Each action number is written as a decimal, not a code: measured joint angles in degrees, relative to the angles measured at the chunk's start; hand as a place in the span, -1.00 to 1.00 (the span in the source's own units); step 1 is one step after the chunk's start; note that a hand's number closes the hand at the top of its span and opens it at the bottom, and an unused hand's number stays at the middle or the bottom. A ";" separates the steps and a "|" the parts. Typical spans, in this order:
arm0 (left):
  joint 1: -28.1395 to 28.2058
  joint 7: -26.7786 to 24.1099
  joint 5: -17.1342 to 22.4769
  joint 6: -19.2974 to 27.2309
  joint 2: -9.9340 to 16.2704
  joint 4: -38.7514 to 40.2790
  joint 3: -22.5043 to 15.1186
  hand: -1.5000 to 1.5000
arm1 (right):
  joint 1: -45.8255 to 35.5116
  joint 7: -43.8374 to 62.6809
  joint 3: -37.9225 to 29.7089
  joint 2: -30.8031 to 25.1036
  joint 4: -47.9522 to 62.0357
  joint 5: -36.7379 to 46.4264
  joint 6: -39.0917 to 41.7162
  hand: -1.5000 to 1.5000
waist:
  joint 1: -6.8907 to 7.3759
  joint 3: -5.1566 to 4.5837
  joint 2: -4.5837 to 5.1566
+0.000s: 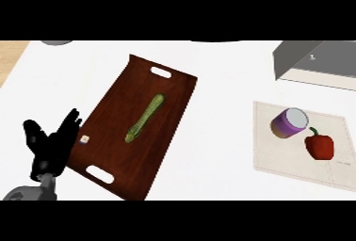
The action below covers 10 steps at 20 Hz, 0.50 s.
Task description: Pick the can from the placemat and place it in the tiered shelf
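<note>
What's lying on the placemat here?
On the placemat are a purple can, standing upright, and a red pepper beside it. Whether they touch is unclear. Whatever lies under them is covered.

I had the white desk (215,61) under me. A dark wooden tray (115,127) with two cut-out handles lay slanted across its left half, and a pale placemat (278,160) lay flat on the right, well apart from the tray. At the far right corner a grey tiered shelf (306,59) stood on the desk, beyond the placemat's top edge.
</note>
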 measured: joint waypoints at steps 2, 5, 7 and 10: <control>0.47 1.13 0.10 -0.56 0.07 -1.13 -0.25 0.00 | 2.41 -1.53 -0.84 -1.71 -0.39 -0.94 4.51 -1.00 | 0.39 -0.03 -0.08; 0.83 1.59 0.04 -1.58 0.23 -1.48 -0.13 0.00 | 4.52 -0.94 -0.82 -4.01 -2.57 -1.40 9.61 -1.00 | 0.77 -0.07 -0.16; 0.94 1.48 -0.39 -1.44 -0.30 -1.58 -0.24 0.00 | 6.30 1.25 -1.39 -6.17 -5.77 -2.62 12.92 -1.00 | 0.74 -0.07 -0.25; 0.46 1.33 -0.75 -1.95 -0.86 -0.71 -0.32 0.00 | 7.21 6.92 -1.24 -8.86 -11.68 -4.04 15.77 -1.00 | 0.75 -0.04 -0.36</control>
